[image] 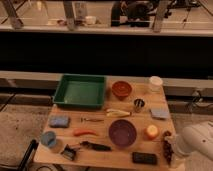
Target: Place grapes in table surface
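The grapes (167, 146), a dark red-purple bunch, lie at the front right corner of the light tan wooden table surface (145, 119). They sit just right of the orange fruit (151, 131) and the flat black block (144, 158). My gripper (176, 149) is at the end of the white arm (196, 141), which comes in from the lower right. The gripper is right beside the grapes, at their right side. The contact between gripper and grapes is hidden.
On the table are a green tray (80, 91), a brown bowl (121, 89), a white cup (155, 83), a metal cup (138, 104), a blue cloth (160, 114), a purple bowl (122, 132), a red pepper (84, 132), a blue sponge (59, 121) and a blue cup (48, 139).
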Action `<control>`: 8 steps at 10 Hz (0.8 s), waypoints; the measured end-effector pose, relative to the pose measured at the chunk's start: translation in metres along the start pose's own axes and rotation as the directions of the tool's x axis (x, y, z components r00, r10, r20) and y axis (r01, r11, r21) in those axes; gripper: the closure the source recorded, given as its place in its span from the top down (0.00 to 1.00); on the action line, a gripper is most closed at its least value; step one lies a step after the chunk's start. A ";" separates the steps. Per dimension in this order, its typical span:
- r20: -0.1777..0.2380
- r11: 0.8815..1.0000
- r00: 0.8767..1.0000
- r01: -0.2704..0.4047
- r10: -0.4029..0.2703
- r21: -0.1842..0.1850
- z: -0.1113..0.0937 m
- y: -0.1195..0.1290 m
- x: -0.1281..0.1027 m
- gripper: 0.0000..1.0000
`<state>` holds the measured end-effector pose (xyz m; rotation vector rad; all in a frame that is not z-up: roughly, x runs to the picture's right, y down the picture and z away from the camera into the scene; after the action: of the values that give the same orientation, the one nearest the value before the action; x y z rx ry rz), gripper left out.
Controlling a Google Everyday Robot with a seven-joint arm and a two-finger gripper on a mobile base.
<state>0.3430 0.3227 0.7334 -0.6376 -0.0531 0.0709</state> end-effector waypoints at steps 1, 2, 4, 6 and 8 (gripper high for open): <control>-0.002 1.000 1.000 0.000 0.000 -0.003 0.003 0.000 0.001 0.64; 0.001 1.000 1.000 -0.004 0.004 -0.006 0.005 0.001 0.002 0.55; 0.001 1.000 1.000 -0.010 0.010 -0.005 0.005 0.001 0.006 0.33; 0.009 1.000 1.000 -0.016 0.016 0.002 0.002 0.001 0.008 0.13; 0.017 1.000 1.000 -0.016 0.016 0.021 -0.005 -0.001 0.010 0.00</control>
<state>0.3535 0.3193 0.7303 -0.6161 -0.0631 0.0924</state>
